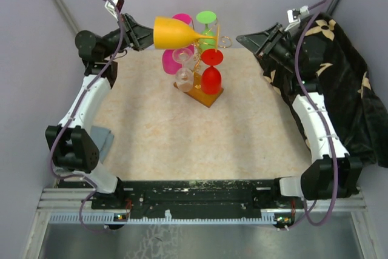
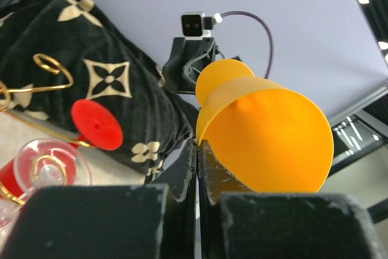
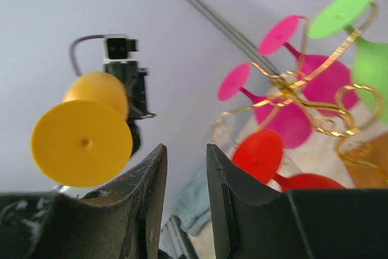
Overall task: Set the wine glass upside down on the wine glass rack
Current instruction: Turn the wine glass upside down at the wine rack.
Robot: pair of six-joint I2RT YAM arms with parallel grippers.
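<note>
The orange-yellow wine glass (image 1: pixel 176 33) lies on its side in the air, its foot pointing toward the wine glass rack (image 1: pixel 203 94). My left gripper (image 1: pixel 150 36) is shut on the bowl's rim; in the left wrist view the fingertips (image 2: pixel 198 145) pinch the thin wall of the wine glass (image 2: pixel 267 131). The rack's gold scroll arms (image 3: pixel 291 83) carry pink, green, red and clear glasses hanging upside down. My right gripper (image 3: pixel 185 150) is open with nothing between its fingers, right of the rack (image 1: pixel 241 39), facing the wine glass foot (image 3: pixel 82 142).
A black cloth with a cream flower pattern (image 1: pixel 339 77) drapes the right side behind the right arm. A grey cloth (image 1: pixel 103 141) lies by the left arm's base. The red glass foot (image 2: pixel 97 124) and a clear glass (image 2: pixel 51 162) sit close under the held glass.
</note>
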